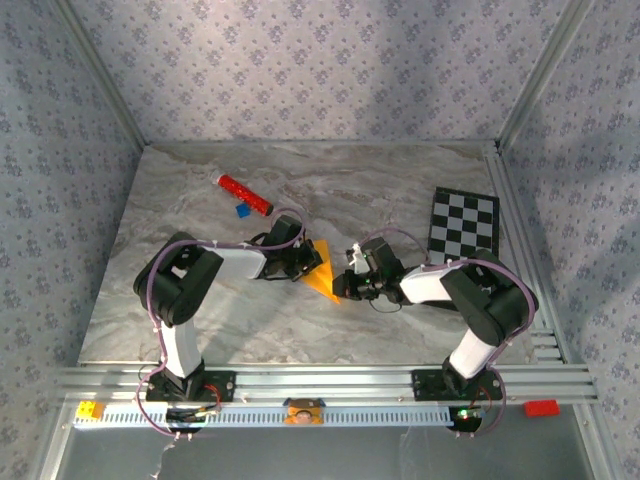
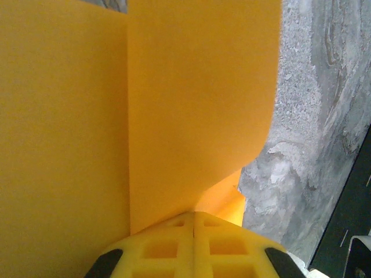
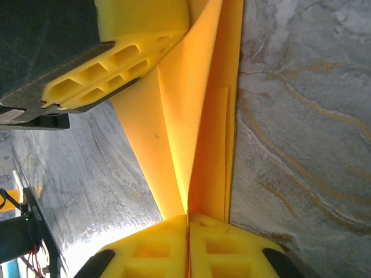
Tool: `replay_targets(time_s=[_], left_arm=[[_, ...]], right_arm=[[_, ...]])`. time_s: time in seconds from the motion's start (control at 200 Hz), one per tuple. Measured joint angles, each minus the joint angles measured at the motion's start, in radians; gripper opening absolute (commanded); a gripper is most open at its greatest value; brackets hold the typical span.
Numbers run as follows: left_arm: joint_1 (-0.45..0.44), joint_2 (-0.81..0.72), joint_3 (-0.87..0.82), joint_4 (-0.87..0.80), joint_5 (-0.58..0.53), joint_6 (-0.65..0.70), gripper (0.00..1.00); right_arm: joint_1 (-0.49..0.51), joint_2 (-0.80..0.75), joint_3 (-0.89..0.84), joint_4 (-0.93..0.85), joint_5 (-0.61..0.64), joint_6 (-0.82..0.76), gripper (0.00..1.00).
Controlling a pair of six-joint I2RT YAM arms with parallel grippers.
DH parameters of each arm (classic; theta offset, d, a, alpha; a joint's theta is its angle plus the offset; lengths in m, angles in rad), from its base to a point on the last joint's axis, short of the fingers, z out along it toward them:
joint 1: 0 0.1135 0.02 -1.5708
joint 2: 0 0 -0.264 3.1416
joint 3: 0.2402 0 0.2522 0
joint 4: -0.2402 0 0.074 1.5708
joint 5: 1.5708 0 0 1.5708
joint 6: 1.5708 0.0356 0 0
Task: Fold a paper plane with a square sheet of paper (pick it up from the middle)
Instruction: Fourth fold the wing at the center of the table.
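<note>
Left tool and right tool meet over the middle of the bench. Seen from above, each is clamped on the orange paper, which sits between them as a small, pointed, partly folded shape. A red cylinder and a little blue piece lie close together behind it. A checkered board sits off to the right.

From the left wrist, the yellow pads are pressed together, with the paper running straight into the seam between them. One flap curls away to the right over the grey stone.

From the right wrist, that tool's pads are likewise pinched shut on the paper. Its layers fan up from the seam toward the other tool, which grips the far end.

To my eye, the danger is in having two grips on one thin sheet. If the arms draw apart or twist against each other, the paper could tear or pull free of a pinch. The layers look loose and splayed, not flat. Pressing down now could set a crooked crease or trap a stray flap, and the nose would end up lopsided.
</note>
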Motion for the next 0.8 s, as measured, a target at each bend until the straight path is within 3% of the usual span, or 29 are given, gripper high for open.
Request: replay_targets(time_s=[0.25, 0.4, 0.505, 0.8], left_arm=[[0.0, 0.0, 0.0, 0.0, 0.0, 0.0, 0.01], [0.0, 0.0, 0.0, 0.0, 0.0, 0.0, 0.02], [-0.002, 0.0, 0.0, 0.0, 0.0, 0.0, 0.02], [-0.002, 0.0, 0.0, 0.0, 0.0, 0.0, 0.01]], right_arm=[[0.0, -0.015, -0.01, -0.009, -0.008, -0.002, 0.14], [-0.002, -0.018, -0.019, -0.009, -0.008, -0.006, 0.03], [-0.006, -0.018, -0.026, 0.001, -0.013, 0.0, 0.02], [-0.015, -0.045, -0.035, -0.023, -0.033, -0.001, 0.15]])
